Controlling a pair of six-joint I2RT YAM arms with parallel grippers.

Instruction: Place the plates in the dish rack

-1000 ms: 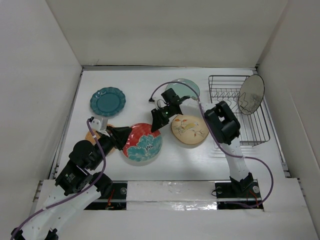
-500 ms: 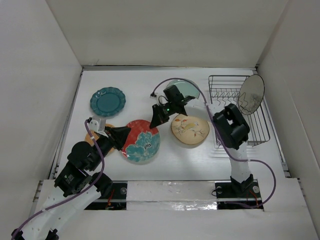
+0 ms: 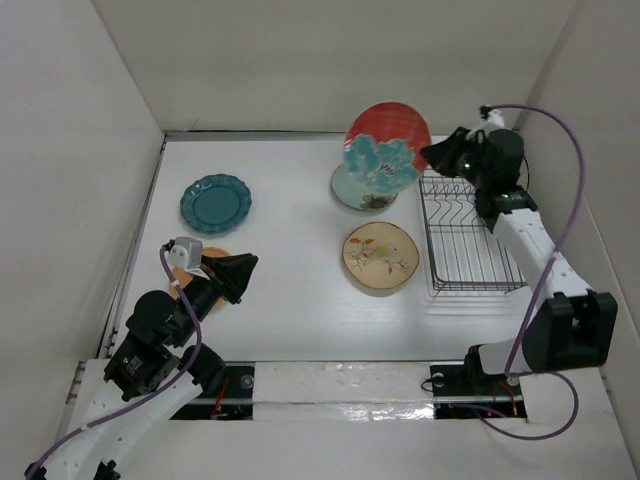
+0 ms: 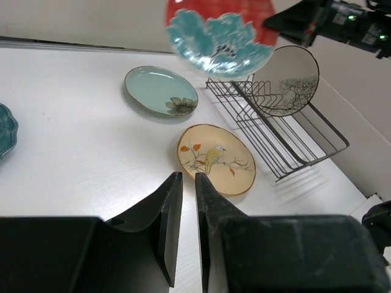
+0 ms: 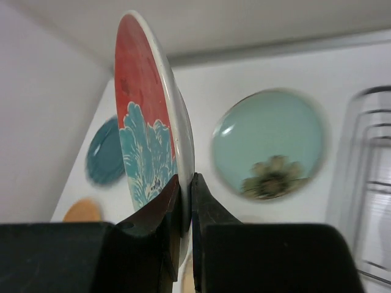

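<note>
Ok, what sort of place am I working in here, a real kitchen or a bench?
Probably a lab test cell, not a kitchen: a white table boxed in by plain white walls, and only a wire dish rack and loose plates, one red plate held in the right gripper.

The red plate with the teal flower (image 3: 385, 150) stands on edge, rim pinched between the right fingers (image 5: 211, 220), above the pale mint plate (image 4: 160, 90). Beside them the dish rack (image 4: 305, 137) holds the cream plate (image 4: 285, 79) upright. The tan floral plate (image 3: 380, 257) lies flat ahead of the left fingers (image 4: 170, 213).
</note>
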